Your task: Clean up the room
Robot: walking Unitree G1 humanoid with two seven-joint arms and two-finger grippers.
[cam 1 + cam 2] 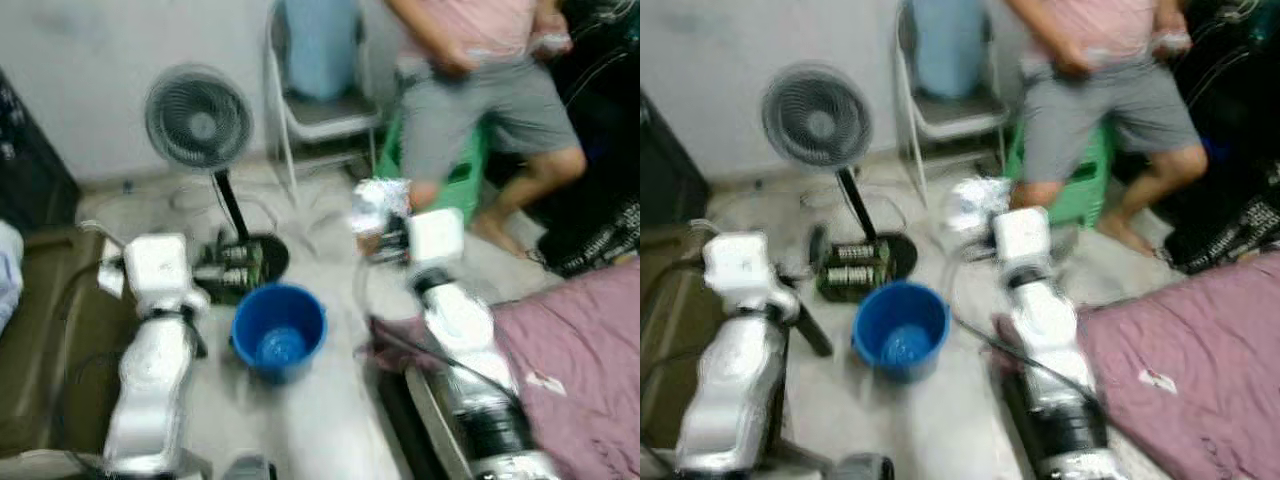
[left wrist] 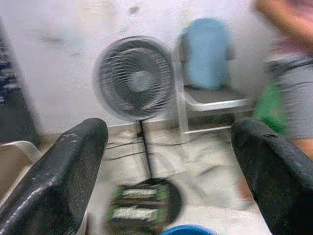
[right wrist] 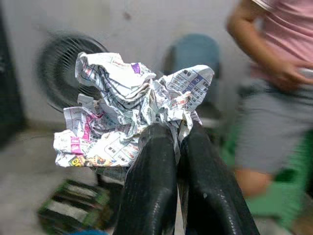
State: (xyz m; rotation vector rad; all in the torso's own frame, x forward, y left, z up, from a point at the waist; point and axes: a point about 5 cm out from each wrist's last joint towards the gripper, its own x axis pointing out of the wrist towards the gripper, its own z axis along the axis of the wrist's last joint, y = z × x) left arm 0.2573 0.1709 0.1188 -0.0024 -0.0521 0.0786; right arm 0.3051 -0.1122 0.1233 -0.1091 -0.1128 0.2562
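Observation:
My right gripper (image 3: 177,131) is shut on a crumpled ball of newspaper (image 3: 128,105), held up in the air; the newspaper (image 1: 378,200) hangs to the right of and beyond a blue bucket (image 1: 279,330) on the floor. The bucket stands between my two arms. My left gripper (image 2: 168,147) is open with nothing between its fingers (image 2: 63,176), and it points toward the standing fan (image 2: 134,78). The left arm (image 1: 155,340) is raised just left of the bucket.
A black standing fan (image 1: 198,120) with a round base is behind the bucket. A grey folding chair (image 1: 315,100) stands against the wall. A person (image 1: 480,90) in grey shorts sits on a green stool (image 1: 462,175). A bed with a pink cover (image 1: 575,350) is at right.

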